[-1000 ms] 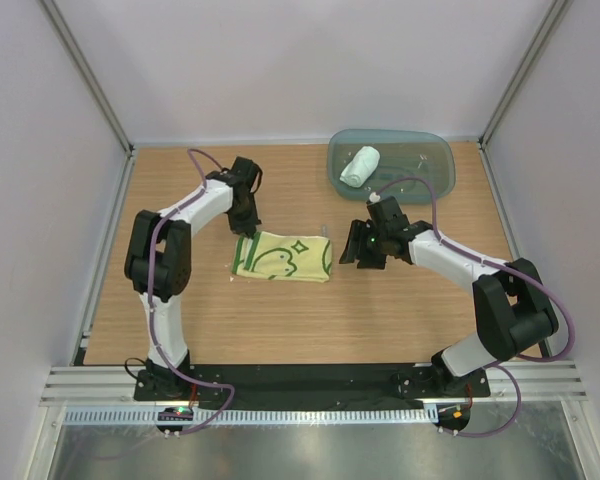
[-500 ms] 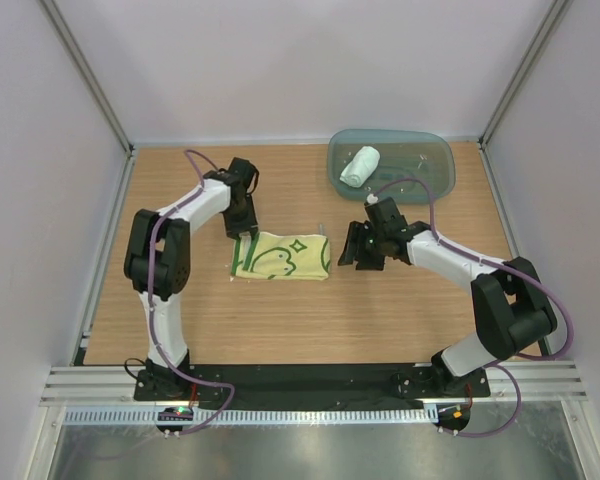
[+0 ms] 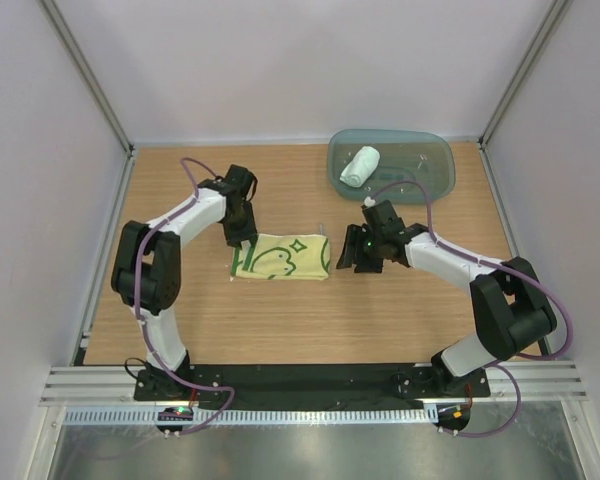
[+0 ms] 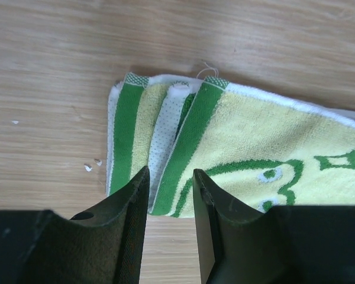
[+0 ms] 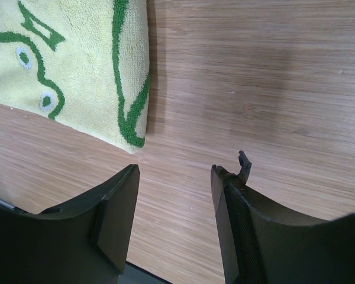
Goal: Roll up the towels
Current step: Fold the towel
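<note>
Top external: since a second before, the left arm's elbow had swung outward, and the left gripper sat at the yellow towel's left end. The right gripper had stayed near its right end. The white towel lay rolled in the tray.

Left wrist: jaws stood narrowly parted over the yellow towel's folded green edge, gripping nothing.

Right wrist: jaws stood apart and empty above the table, the towel's corner just beside.
</note>
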Tool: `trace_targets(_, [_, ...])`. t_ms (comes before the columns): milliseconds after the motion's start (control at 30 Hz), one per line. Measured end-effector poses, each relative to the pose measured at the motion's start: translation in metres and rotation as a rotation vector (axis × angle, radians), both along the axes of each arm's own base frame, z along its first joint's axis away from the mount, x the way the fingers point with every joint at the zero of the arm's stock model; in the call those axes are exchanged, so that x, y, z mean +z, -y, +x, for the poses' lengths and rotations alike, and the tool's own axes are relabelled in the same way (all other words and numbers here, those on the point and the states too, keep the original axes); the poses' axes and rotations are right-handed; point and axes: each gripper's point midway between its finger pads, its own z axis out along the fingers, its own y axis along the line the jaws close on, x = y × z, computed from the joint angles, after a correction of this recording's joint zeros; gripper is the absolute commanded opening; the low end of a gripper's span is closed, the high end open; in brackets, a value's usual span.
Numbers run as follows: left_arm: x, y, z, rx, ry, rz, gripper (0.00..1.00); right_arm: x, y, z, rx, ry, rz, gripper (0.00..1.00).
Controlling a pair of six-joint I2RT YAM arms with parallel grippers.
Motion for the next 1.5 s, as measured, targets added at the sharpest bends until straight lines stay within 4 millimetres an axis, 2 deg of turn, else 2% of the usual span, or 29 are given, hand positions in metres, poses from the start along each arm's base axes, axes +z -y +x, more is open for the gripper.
trace_targets(367, [-0.017, 0.015, -0.011, -0.028, -0.036, -0.009, 0.35, 0.000, -0.001, 0.000, 0.002, 0.000, -0.001, 0.58])
trace_targets(533, [-0.022, 0.014, -0.014, -0.027, -0.049, -0.003, 0.35, 0.000, -0.001, -0.001, 0.003, 0.000, -0.001, 0.58])
trace_targets(733, [-0.023, 0.012, -0.013, -0.023, -0.046, 0.012, 0.42, 0.000, -0.002, -0.001, 0.005, 0.000, -0.001, 0.58])
trace_targets(867, [-0.023, 0.010, -0.012, -0.020, -0.043, 0.021, 0.41, 0.000, -0.002, -0.002, 0.007, 0.000, -0.001, 0.58])
trace_targets(967, [-0.023, 0.010, -0.013, -0.020, -0.043, 0.022, 0.36, 0.000, -0.003, -0.002, 0.009, 0.000, -0.001, 0.58])
trace_targets(1067, [-0.026, 0.009, -0.016, -0.021, -0.051, 0.025, 0.24, -0.001, -0.003, -0.003, 0.012, -0.002, -0.002, 0.58])
trace_targets(1133, [-0.027, 0.009, -0.018, -0.020, -0.058, 0.027, 0.10, -0.002, -0.004, -0.003, 0.013, -0.004, -0.003, 0.58])
trace_targets(1200, [-0.028, 0.009, -0.020, -0.022, -0.063, 0.028, 0.04, -0.002, -0.004, -0.003, 0.013, -0.004, -0.003, 0.58])
trace_targets(1367, [-0.024, 0.008, -0.020, -0.018, -0.053, 0.034, 0.02, -0.002, -0.004, -0.003, 0.013, -0.004, -0.003, 0.58])
trace_targets(1500, [0.001, 0.003, -0.019, -0.005, 0.001, 0.038, 0.03, -0.001, -0.004, -0.003, 0.015, -0.004, -0.003, 0.58])
